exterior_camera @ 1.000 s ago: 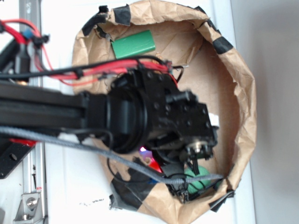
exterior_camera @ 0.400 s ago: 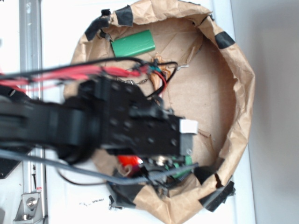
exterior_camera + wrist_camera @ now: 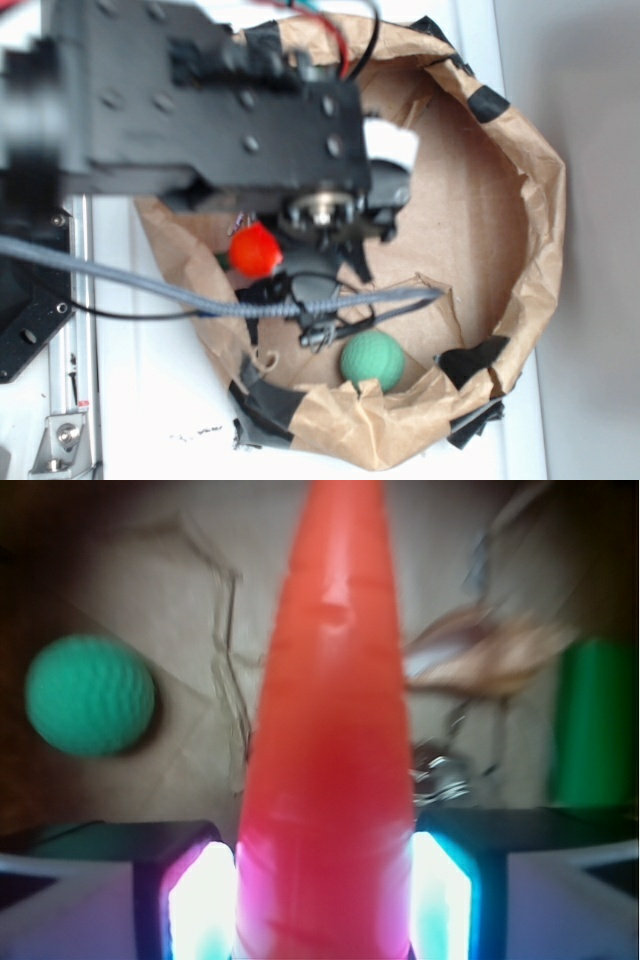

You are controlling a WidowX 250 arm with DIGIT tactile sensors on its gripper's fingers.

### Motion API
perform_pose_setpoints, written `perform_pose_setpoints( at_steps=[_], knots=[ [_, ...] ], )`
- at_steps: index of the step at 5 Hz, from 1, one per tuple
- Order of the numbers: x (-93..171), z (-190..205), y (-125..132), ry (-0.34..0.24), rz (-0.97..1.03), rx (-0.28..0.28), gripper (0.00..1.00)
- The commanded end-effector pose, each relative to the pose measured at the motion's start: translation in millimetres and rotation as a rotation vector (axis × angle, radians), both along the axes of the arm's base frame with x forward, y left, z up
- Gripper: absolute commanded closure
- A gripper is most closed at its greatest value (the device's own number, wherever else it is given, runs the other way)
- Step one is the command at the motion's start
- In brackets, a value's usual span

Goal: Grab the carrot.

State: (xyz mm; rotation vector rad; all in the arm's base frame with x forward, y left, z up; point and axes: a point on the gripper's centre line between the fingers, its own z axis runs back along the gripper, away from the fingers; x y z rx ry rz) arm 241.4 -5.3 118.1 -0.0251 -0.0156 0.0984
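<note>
White counter [image 3: 150,400] below, bare and bright, with a few tiny dark specks near the bottom edge. A silver metal rail [image 3: 68,400] down the left side of it. On the counter, a round brown paper nest [image 3: 535,230] with crinkly walls, stuck together with black tape [image 3: 270,405]. Flat brown floor inside, a bit creased. A plain pale grey wall on the right side of the exterior view. Big, black, blurry robot arm [image 3: 200,110] over the top left of the nest, with a grey cable [image 3: 140,285] and a thin black wire trailing across. End effector [image 3: 325,900] closed snug on the carrot [image 3: 330,730], its two glowing pads [image 3: 205,905] pressed against the fat end on both sides. Carrot orange and shiny, pointing away from the wrist camera, up off the paper floor. Round and orange, seen end-on, in the exterior view [image 3: 254,250], just under the arm, over the left part of the nest. Green bumpy ball [image 3: 371,361] down on the paper floor near the front wall, well apart from the carrot. Green block [image 3: 592,725] at the right edge of the wrist view, fuzzy.
</note>
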Motion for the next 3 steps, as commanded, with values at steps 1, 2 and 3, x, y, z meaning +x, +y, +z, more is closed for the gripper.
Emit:
perform_pose_setpoints(
  at_steps=[1, 2, 3],
  knots=[
    [20.3, 71.9, 0.9, -0.175, -0.076, 0.011, 1.00],
    [14.6, 67.2, -0.7, -0.162, -0.074, 0.046, 1.00],
    [7.5, 60.9, 2.9, -0.150, -0.068, 0.069, 1.00]
  ],
)
